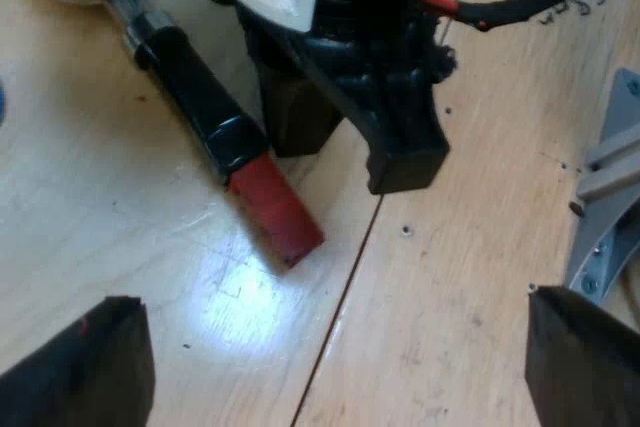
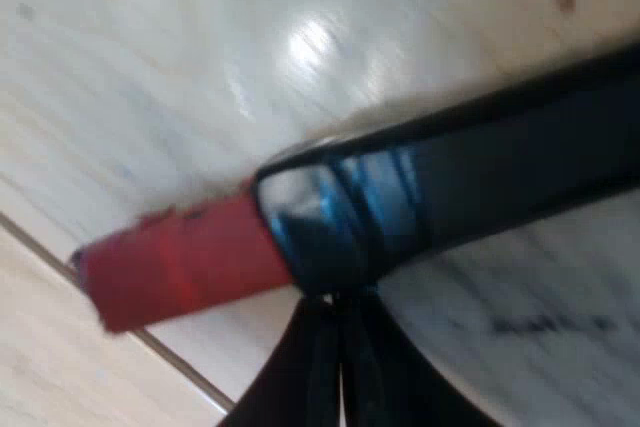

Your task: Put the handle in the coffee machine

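The holder's dark handle (image 1: pixel 195 97) lies on the wooden table, its red end (image 1: pixel 275 212) pointing toward my left gripper (image 1: pixel 330 347), and its metal neck (image 1: pixel 122 7) runs to a pale round part. My left gripper is open above the table, fingers wide apart, with nothing between them. My right gripper (image 1: pixel 355 147) stands close beside the handle's glossy collar. In the right wrist view the handle (image 2: pixel 450 197) and its red end (image 2: pixel 180 257) cross just beyond my right gripper (image 2: pixel 338 347), whose two dark fingers are drawn together with their tips at the collar.
A grey metal bracket (image 1: pixel 610 197) lies on the table beyond my left gripper's far finger. A seam (image 1: pixel 345 297) runs across the wooden tabletop, passing near the red end. Small dark specks dot the wood.
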Controlling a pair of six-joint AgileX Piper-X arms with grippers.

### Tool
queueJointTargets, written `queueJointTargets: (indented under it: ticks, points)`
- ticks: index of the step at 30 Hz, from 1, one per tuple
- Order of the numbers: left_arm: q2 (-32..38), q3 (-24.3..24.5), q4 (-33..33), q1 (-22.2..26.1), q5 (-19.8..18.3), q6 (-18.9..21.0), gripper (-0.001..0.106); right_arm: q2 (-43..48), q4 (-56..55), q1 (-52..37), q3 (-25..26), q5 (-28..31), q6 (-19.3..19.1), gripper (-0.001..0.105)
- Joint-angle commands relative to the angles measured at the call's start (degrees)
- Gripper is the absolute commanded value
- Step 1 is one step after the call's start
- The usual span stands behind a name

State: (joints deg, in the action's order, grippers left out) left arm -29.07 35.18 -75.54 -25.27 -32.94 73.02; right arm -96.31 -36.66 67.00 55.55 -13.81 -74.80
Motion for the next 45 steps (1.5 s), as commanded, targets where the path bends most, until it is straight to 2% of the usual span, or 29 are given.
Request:
queueJointTargets:
  ticks: [1, 10, 14, 22, 29, 30, 32, 35, 39, 41, 45]
  points:
    - [-0.07, -0.07, -0.40, 0.63, 0.01, 0.45, 0.078, 0.15, 2.81, 0.11, 1.11, -0.60, 0.21, 0.000]
    - [0.07, -0.07, -0.40, 0.62, -0.33, 0.35, 0.078, -3.66, 11.56, 0.11, 1.09, -0.11, 6.57, 0.000]
    - [0.07, -0.07, -0.40, 0.62, -0.33, 0.02, 0.078, -3.70, 11.55, 0.11, 1.27, -0.11, 6.61, 0.000]
    - [0.07, -0.07, 0.04, 0.62, -0.33, 0.03, 0.078, 0.86, 3.79, 0.11, 3.46, 0.28, 6.49, 0.000]
    - [0.07, 0.19, 2.00, 0.62, -0.33, 0.03, 0.078, 8.00, -7.49, 0.11, 4.88, 8.04, 5.19, 0.000]
    - [0.07, 0.57, 2.14, 0.62, -0.33, 0.03, 0.078, 10.10, -11.98, 0.11, 6.01, 11.12, 3.93, 0.000]
    - [0.07, 2.03, 2.14, 0.62, -0.33, 0.03, 0.078, 11.47, -14.42, -0.12, 6.76, 11.80, 3.16, 0.000]
    - [0.07, 5.22, 2.14, 0.62, -0.33, 0.03, 0.078, 14.86, -20.27, -0.16, 9.27, 16.37, 2.58, 0.000]
    - [0.07, 9.01, 2.14, 0.62, -0.33, 0.49, 0.078, 17.85, -23.20, -0.16, 11.28, 18.15, 1.91, 0.000]
    - [0.46, 10.19, 2.14, 0.62, -0.33, 1.12, 0.078, 18.67, -24.03, -0.16, 12.15, 18.36, 1.50, 0.007]
    - [3.93, 10.94, 2.14, 0.62, -0.33, 3.17, 0.078, 19.01, -26.25, -0.16, 14.99, 21.54, -0.15, 0.041]
